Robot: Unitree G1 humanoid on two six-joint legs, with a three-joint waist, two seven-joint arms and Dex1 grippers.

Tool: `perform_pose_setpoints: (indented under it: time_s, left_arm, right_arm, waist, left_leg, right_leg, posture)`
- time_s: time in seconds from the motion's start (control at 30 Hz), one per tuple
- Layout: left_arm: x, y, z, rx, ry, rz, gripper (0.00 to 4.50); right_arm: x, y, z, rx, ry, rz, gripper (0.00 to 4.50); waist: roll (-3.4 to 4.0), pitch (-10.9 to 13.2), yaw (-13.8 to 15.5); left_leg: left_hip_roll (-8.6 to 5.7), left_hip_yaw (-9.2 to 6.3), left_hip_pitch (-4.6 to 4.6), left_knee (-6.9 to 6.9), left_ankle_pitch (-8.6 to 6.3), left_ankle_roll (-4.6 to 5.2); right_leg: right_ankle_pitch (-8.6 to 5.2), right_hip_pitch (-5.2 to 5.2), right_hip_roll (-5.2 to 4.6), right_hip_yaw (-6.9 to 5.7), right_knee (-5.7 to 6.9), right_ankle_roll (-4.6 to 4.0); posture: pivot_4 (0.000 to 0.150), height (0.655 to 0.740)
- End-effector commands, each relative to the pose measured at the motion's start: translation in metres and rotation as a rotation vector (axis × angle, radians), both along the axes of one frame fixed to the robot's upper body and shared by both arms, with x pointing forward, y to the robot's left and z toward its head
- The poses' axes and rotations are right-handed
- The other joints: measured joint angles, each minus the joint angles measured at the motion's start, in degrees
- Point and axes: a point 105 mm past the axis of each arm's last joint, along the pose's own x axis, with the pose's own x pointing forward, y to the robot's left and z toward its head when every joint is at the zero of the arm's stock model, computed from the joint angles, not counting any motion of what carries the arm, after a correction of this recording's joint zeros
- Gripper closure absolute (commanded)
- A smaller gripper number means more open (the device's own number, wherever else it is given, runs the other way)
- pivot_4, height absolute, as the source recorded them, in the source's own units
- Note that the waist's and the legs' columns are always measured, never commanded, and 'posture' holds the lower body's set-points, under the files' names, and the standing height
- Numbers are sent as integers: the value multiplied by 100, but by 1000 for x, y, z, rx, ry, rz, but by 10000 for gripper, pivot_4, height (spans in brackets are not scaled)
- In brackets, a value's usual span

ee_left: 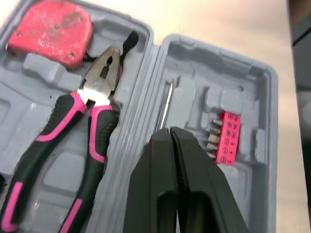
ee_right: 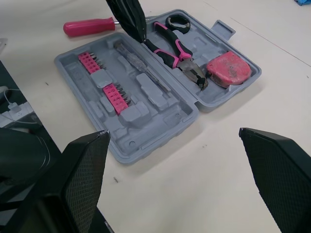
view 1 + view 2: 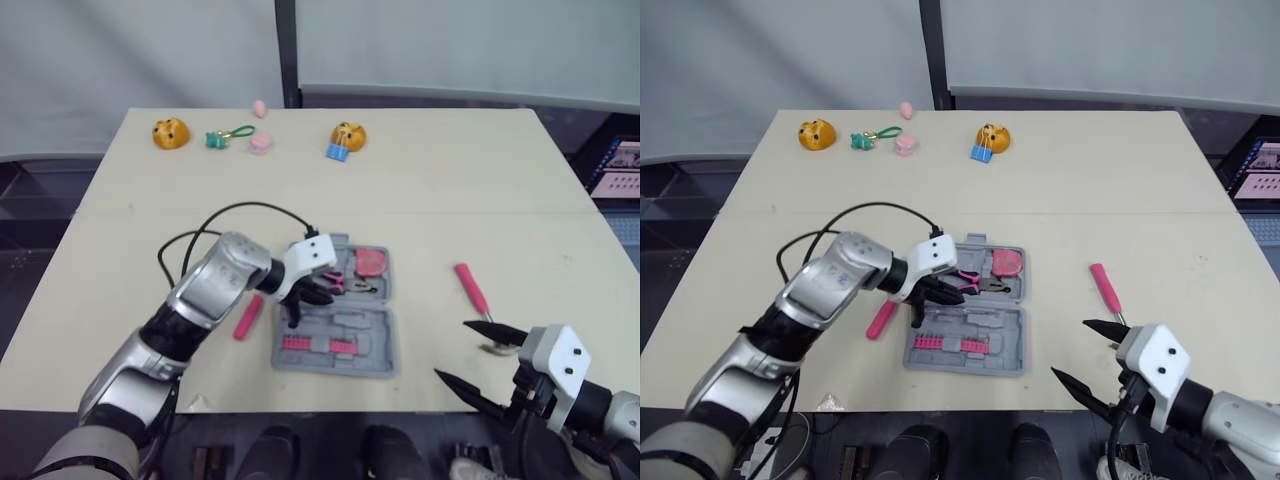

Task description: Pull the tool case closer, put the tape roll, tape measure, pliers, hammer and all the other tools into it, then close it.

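Nearest you, right of the open tool case (image 2: 146, 126), your right end effector (image 3: 450, 348) hovers spread wide. Your left end effector (image 1: 169, 138), pinched closed, points down into the case beside the pliers (image 1: 82, 126). Lifting it carelessly could snag and shift the case. The hammer (image 3: 472, 288) lies on the surface (image 3: 450, 180), right of the case.

The tool case (image 3: 335, 340) is plain grey, its pliers (image 1: 73, 131) black with pink stripes, the tape measure (image 1: 51, 31) scuffed red, the bit strips (image 1: 226, 143) hot pink. The hammer (image 3: 472, 288) has a pink handle. The surface (image 3: 450, 180) is pale cream. The right tool (image 2: 173, 132) has black fingers (image 2: 82, 184) with a fine mesh texture.
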Motion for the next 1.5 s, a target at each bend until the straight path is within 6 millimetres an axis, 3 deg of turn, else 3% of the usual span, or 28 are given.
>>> perform_pose_setpoints:
  time_s: [0.03, 0.3, 0.53, 1.33, 1.5]
  left_arm:
    - [-2, 0, 6, -138, -67, -43, 44470]
    - [11, 8, -20, -126, -154, -8, 44470]
    - [17, 7, -30, -131, -168, 23, 44470]
    - [5, -4, -39, -132, -128, -30, 44470]
    - [7, 2, -51, -74, -117, -4, 44470]
  right_arm:
    - [-1, 5, 5, 6, -26, 4, 0]
    - [-1, 5, 5, 7, -24, 5, 0]
    - [-2, 4, 6, 6, -23, 4, 0]
    - [-6, 4, 6, -1, -12, -3, 0]
    - [-6, 3, 6, -3, -12, -5, 0]
  waist:
    - [2, -1, 12]
    - [2, -1, 28]
    - [2, -1, 18]
    - [2, -1, 19]
    - [2, -1, 17]
  left_leg:
    - [-1, 1, 1, 0, 0, 0]
    - [-28, 2, 3, 0, -1, 0]
    - [-31, 3, 4, 0, -1, 1]
    - [-31, 3, 4, 0, -1, 1]
    - [-31, 3, 4, 0, -1, 1]
  right_leg:
    - [0, 0, 0, 1, 0, 0]
    - [0, 1, 0, 1, 1, 0]
    - [0, 0, 0, 1, 4, 0]
    - [0, 0, 0, 0, 5, 0]
    - [0, 0, 0, 1, 5, 0]
  posture:
    - [1500, 7121]
    - [1500, 7121]
    - [1500, 7121]
    - [1500, 7121]
    - [1500, 7121]
